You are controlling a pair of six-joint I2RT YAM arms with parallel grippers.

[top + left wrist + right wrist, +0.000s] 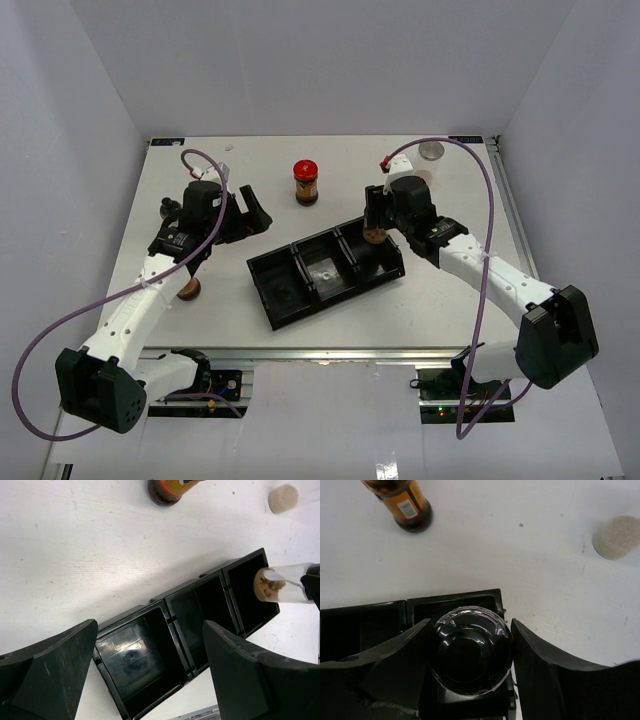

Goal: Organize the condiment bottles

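A brown jar (pixel 188 289) near the desk's (pixel 330 160) left edge is mostly hidden under the left arm (pixel 140 300). Both wrist views cut the red-lidded bottle (pixel 165 491) at the top edge. The black-capped shaker (pixel 471 655) covers the tray's (pixel 365 615) end compartment.

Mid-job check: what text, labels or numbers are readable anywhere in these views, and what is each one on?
No text is legible in any view.
On the red-lidded bottle: an orange label with a white printed panel, too blurred to read.
On the black-capped shaker: no print shows on its cap.
On the black tray: a round moulded mark on one compartment floor, no letters legible.
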